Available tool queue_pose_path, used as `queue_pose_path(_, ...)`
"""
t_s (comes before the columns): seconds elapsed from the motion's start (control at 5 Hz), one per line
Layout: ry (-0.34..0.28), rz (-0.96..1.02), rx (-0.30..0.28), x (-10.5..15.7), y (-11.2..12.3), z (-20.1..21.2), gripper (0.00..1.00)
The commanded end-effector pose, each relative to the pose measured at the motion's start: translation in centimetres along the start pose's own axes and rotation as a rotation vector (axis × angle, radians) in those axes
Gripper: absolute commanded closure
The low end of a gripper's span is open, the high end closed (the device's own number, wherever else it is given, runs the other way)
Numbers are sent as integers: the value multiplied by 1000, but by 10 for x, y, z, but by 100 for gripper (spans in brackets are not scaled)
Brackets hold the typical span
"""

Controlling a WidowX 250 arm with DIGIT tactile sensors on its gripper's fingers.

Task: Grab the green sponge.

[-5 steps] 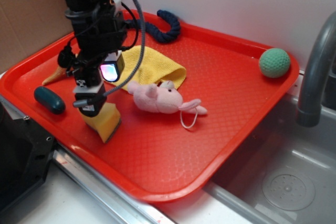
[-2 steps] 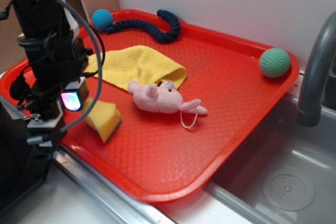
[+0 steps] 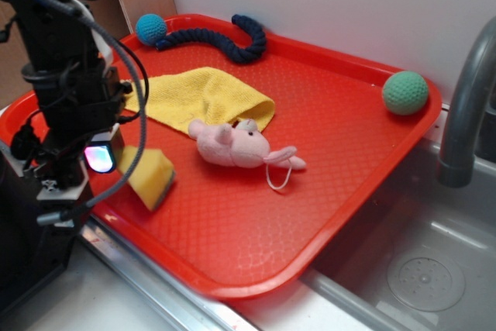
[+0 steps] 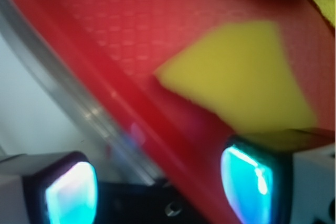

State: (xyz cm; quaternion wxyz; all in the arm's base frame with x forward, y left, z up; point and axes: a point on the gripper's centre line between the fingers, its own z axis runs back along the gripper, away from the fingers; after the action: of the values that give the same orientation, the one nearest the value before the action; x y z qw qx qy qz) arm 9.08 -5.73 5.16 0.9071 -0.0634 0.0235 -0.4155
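Note:
The green sponge [image 3: 149, 176] is a yellow foam wedge with a thin dark layer on its lower side, lying on the red tray [image 3: 310, 191] near its left front rim. In the wrist view the sponge [image 4: 247, 77] fills the upper right, above the right pad. My gripper [image 3: 77, 180] hangs just left of the sponge, over the tray's rim [image 4: 173, 145]. It is open, and between its glowing pads [image 4: 71, 192] I see only the rim and the counter edge. The gripper [image 4: 157, 190] holds nothing.
A yellow cloth [image 3: 201, 97] and a pink plush pig [image 3: 236, 145] lie mid-tray. A navy rope [image 3: 232, 36] and a blue ball [image 3: 151, 28] sit at the back, a mint-green ball [image 3: 405, 92] at the right corner. A grey faucet [image 3: 465, 106] and sink [image 3: 418, 261] are on the right.
My arm has swung left, from directly over the sponge to the tray's left rim. The sponge stays on the tray, barely shifted. The blue ball has come into view.

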Motion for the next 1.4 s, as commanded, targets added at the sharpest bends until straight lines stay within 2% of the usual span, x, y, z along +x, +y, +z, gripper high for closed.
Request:
queue_pose_path(0.0,-30,23,67,11,19,26,0)
queue_pose_path(0.2,-42,53,90,17,29,35,0)
queue_pose_path(0.4,-44,50,88,21,36,32,0)
queue_pose_path(0.8,8,-11,28,40,56,-13,0)
queue_pose_path(1.0,48,-54,9,60,71,-26,0)
queue_pose_path(1.2,40,-28,15,70,89,-18,100)
